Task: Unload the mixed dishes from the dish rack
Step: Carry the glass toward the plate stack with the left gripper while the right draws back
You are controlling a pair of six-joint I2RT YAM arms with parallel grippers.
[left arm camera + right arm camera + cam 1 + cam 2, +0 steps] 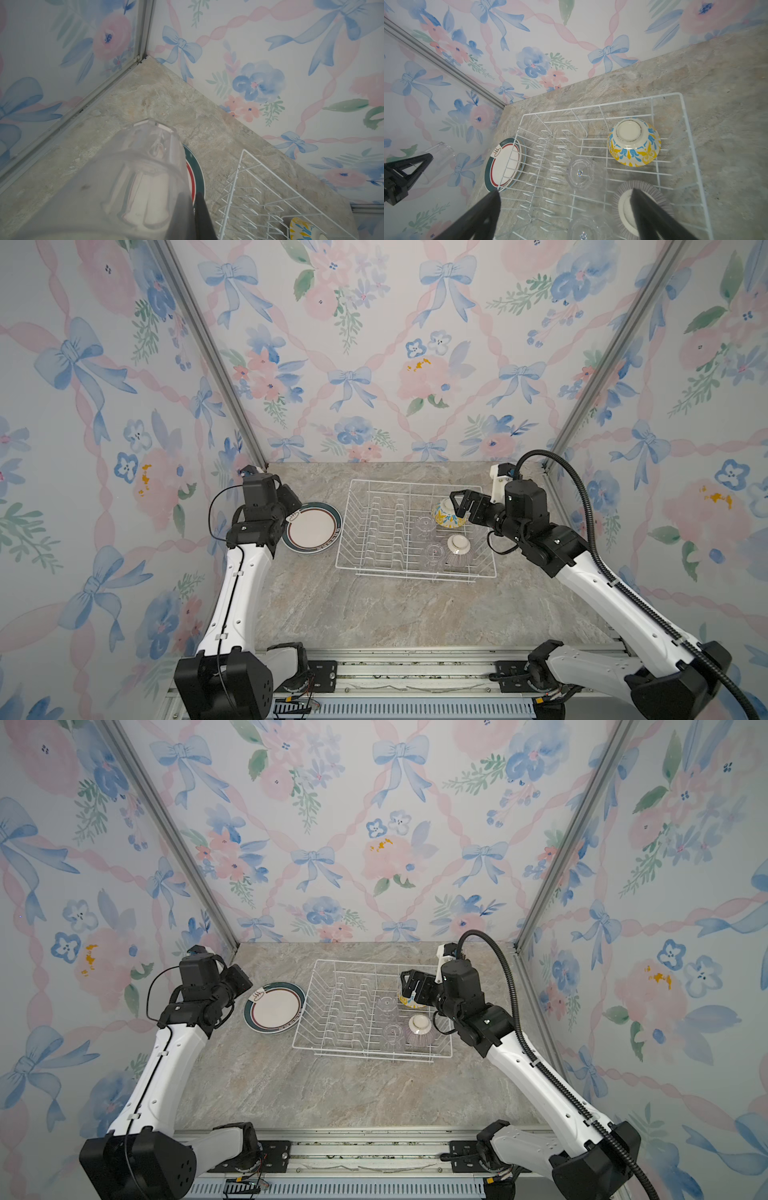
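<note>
Glass cup (pixel 143 170) sits clamped in your left gripper (pixel 191 199) (plates (pixel 312 527) already out), while beneath your right gripper's (pixel 565 195) wide-spread, empty fingers (pixel 483 212), two cups (pixel 579 173) and two bowls (pixel 633 143) are left in the dish rack (pixel 376 526).

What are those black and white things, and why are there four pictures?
They are two robot arms with pincher hands. Two pictures look down from above. The other two come from a camera on each arm's wrist. On the stone table sits a white dish rack. It holds two upside-down bowls, a yellow-blue bowl and a striped bowl, plus two clear cups. A plate lies beside the rack. The left gripper is shut on a third glass cup. The right gripper hangs open over the rack.
</note>
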